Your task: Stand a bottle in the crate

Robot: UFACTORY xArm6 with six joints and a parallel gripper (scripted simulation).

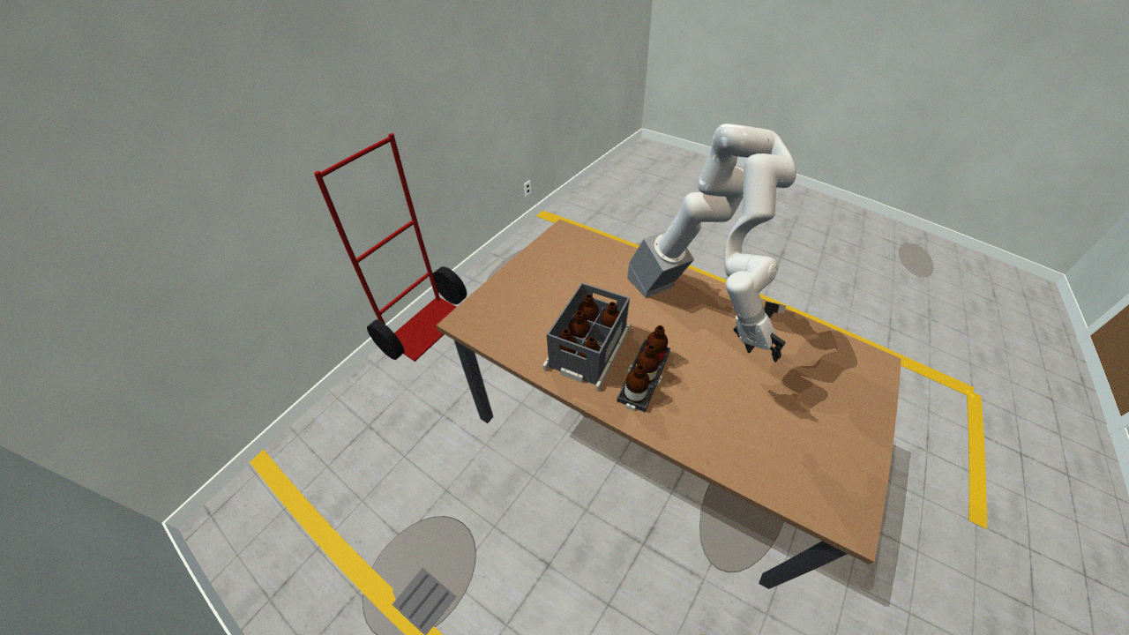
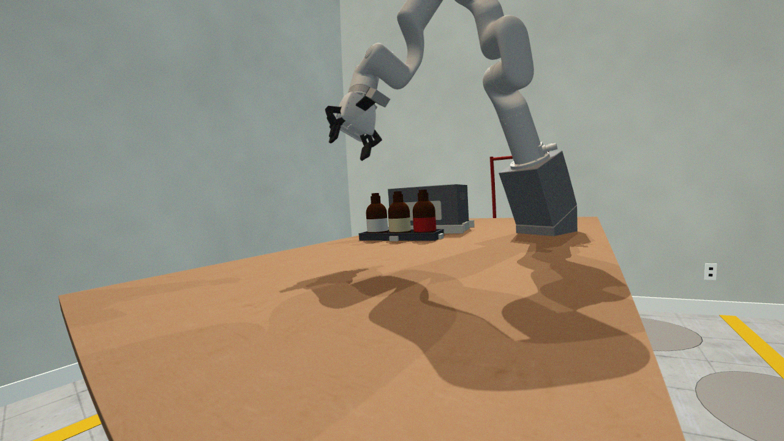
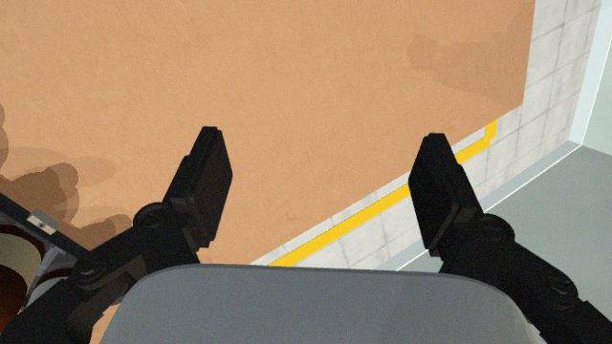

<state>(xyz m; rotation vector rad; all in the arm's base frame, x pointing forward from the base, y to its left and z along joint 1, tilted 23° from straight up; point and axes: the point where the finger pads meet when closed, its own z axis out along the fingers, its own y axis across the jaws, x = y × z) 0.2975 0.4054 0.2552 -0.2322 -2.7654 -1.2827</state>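
My gripper (image 1: pixel 763 353) (image 2: pixel 348 149) (image 3: pixel 320 154) is open and empty, tilted, high above the table, to the right of the tray in the top view. The dark tray (image 1: pixel 633 404) (image 2: pixel 372 236) (image 3: pixel 16 207) lies level and holds three upright brown bottles: white-label (image 1: pixel 637 384) (image 2: pixel 376 216), cream-label (image 1: pixel 649 361) (image 2: pixel 399 216) (image 3: pixel 19 260) and red-label (image 1: pixel 657 339) (image 2: pixel 423 216). The grey crate (image 1: pixel 608 347) (image 2: pixel 454 203) stands level beside the tray. Several brown bottles stand in it; its middle cell on the tray side shows no bottle.
The arm's grey base block (image 1: pixel 656 268) (image 2: pixel 534 197) stands at the table's back edge, behind the crate and tray in the top view. The wooden table (image 1: pixel 734 426) (image 2: pixel 229 329) (image 3: pixel 306 72) carries everything. A red hand truck (image 1: pixel 426 327) stands on the floor beyond the crate end.
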